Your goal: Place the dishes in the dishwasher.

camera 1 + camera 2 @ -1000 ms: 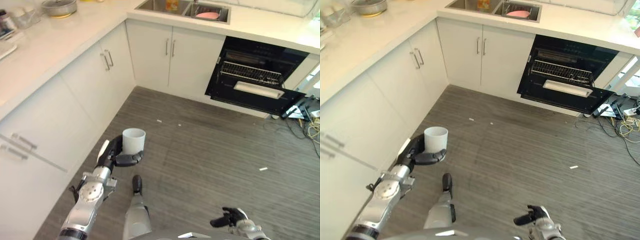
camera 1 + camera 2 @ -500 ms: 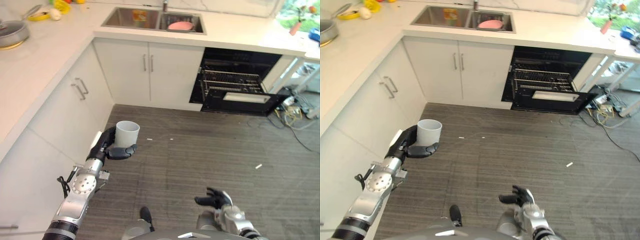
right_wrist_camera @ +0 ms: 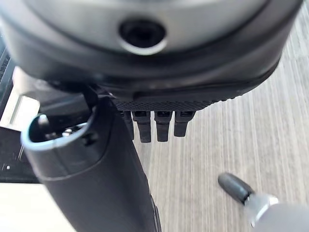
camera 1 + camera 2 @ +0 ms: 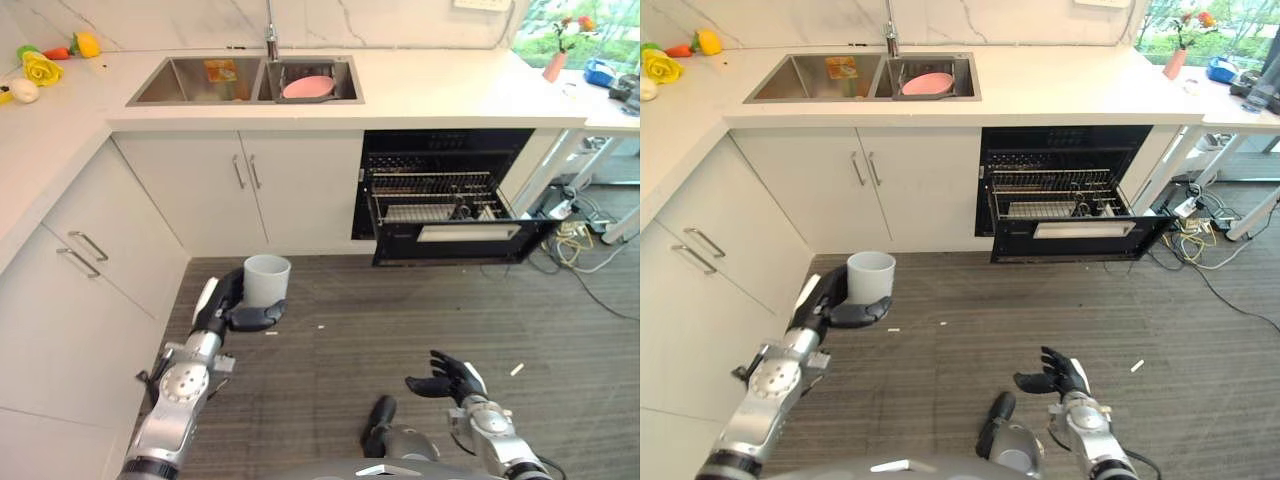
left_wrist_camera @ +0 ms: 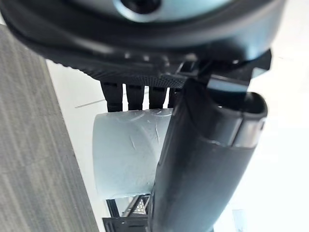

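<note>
One cup point(image 4: 266, 281), upright, sits clamped in the left hand point(image 4: 225, 308) above the floor point(image 4: 400, 310), beside the cabinets point(image 4: 150, 240). Further right, the dishwasher point(image 4: 445, 195) stands open; low down, the right hand point(image 4: 447, 377) hangs empty, fingers loosely spread.

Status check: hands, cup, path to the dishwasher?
Left hand shut on white cup, upright. Right hand open, holding nothing. Dishwasher open, rack out; bare floor between.

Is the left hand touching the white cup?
Touching. In the left wrist view the left hand has its thumb and fingers wrapped against the white cup; the left eye view shows the same grasp.
</note>
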